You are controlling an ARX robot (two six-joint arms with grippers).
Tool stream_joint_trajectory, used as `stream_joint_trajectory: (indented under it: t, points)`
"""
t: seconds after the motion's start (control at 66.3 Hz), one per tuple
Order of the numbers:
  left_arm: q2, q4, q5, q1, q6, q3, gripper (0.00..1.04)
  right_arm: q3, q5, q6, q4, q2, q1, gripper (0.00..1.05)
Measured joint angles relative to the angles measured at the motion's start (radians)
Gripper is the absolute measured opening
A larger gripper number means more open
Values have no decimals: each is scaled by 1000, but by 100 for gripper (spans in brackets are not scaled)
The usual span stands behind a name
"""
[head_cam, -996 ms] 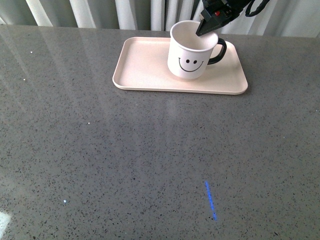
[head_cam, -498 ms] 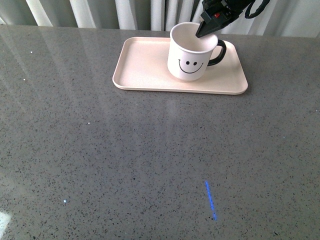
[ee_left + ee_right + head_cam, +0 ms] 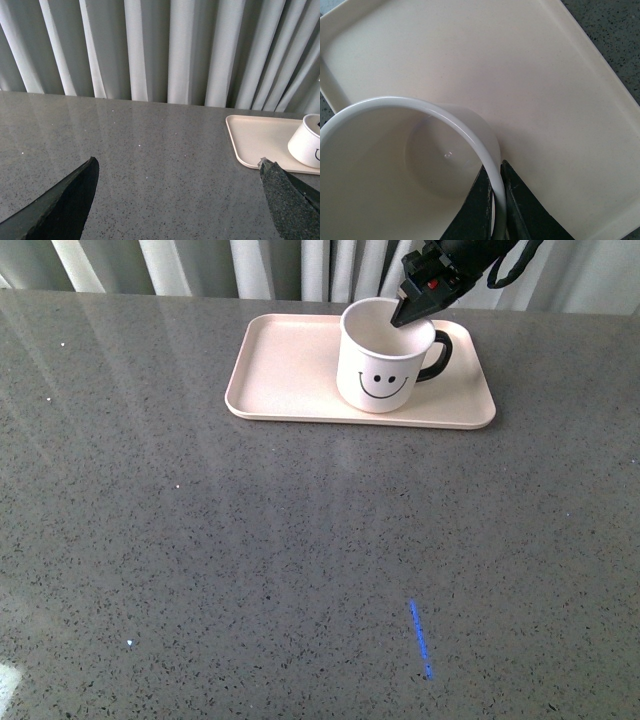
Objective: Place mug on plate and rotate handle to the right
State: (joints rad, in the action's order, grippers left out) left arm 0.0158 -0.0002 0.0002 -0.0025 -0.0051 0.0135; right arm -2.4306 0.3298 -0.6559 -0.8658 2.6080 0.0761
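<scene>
A: Near edge first. Anything?
B: Just a short blue streak [image 3: 421, 638] on the bench [image 3: 200, 540], right of centre, close to the near edge.
A: Left arm?
B: Not in the front view. Its wrist cam shows the left end effector [image 3: 177, 161] w/ fingers spread wide and nothing between them, over the bench. Plate and mug are well apart from it.
A: So where's the mug?
B: The mug [image 3: 378, 375] stands upright on the plate [image 3: 280, 380], in the plate's right half, and looks seated flat. The plate lies by the far edge, a bit right of centre, long axis parallel to that edge.
A: Handle?
B: The handle [image 3: 440, 350] points toward the bench's right edge, angled slightly to the far side. The smiley faces the near edge. I'd say both parts of the task look approx. done.
A: Right end effector?
B: The right end effector [image 3: 412, 310] reaches in from the far side onto the rim, just beside the handle. Per its wrist cam, one finger [image 3: 477, 210] is inside the wall and the other outside, gap nearly nil. It's clamped on the mug's rim.
A: What does the next move turn on?
B: The mug wall sits right between those fingers, and the right arm is by far the nearer. Prob. it should let go and lift straight up. Any drag on the rim could swing the handle off. Behind it all hangs a white curtain [image 3: 200, 265].
</scene>
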Motion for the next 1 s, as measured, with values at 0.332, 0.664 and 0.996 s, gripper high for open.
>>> stream_joint_trajectory:
  t: [0.332, 0.664, 0.996]
  points:
    - [0, 0, 0, 0, 0, 0, 96, 2, 0, 0, 1, 4, 2, 2]
    - [0, 0, 0, 0, 0, 0, 96, 12, -10, -17, 3, 4, 2, 19]
    - [0, 0, 0, 0, 0, 0, 96, -37, -11, -23, -27, 31, 5, 71]
